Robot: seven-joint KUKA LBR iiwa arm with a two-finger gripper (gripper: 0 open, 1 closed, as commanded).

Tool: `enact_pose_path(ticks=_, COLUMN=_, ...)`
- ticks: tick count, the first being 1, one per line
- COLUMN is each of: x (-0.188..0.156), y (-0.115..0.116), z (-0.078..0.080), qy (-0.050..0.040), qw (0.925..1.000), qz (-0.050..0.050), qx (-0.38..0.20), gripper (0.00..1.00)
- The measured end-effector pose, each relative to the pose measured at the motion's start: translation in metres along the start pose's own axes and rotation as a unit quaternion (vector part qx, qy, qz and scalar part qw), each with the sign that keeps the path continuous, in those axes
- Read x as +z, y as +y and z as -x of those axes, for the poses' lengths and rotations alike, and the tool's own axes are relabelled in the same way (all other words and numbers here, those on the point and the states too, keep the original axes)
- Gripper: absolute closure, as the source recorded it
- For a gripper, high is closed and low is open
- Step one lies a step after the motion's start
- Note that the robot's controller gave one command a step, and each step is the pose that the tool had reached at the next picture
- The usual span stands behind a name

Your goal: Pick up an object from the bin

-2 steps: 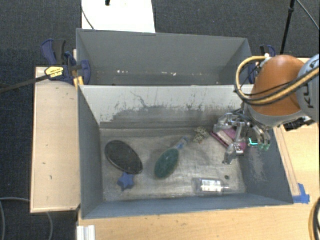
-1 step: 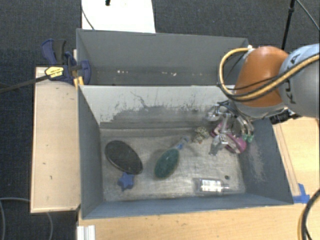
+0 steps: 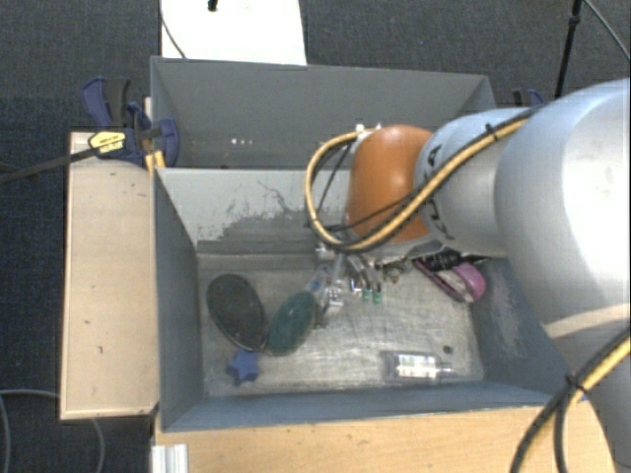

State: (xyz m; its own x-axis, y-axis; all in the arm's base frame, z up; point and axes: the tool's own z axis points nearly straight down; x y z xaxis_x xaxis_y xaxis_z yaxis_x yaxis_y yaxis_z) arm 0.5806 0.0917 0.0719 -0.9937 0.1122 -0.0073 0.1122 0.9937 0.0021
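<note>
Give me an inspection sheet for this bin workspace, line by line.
Surface: grey metal bin, floor scuffed, bare at the middle right.
Job's things: green oval nearest the gripper, left of middle; dark grey oval close on its left.
Clutter: blue star-shaped piece at front left; clear tube at front right; pink thing at right, partly under the arm.
Gripper: low over the bin's middle, just right of the green oval.
Cables: yellow and black cables looped round the orange wrist cover.
Surroundings: dark floor around the bin.

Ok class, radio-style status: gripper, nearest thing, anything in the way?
Gripper low, mid bin. Green oval just beside it, grasp not confirmed. Dark grey oval against the green one's far side.
</note>
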Motion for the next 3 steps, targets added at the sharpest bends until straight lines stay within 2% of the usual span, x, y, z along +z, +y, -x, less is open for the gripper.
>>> enact_pose_path(ticks=1, x=-0.004, y=0.079, z=-0.026, qy=0.0019, qw=0.9985, qz=-0.001, qx=-0.055, gripper=0.00)
enact_pose_path(ticks=2, x=-0.020, y=0.128, z=-0.067, qy=0.0001, qw=0.9905, qz=-0.002, qx=-0.138, gripper=0.00)
enact_pose_path(ticks=3, x=-0.041, y=0.147, z=-0.080, qy=0.0015, qw=0.9671, qz=-0.005, qx=-0.254, gripper=0.00)
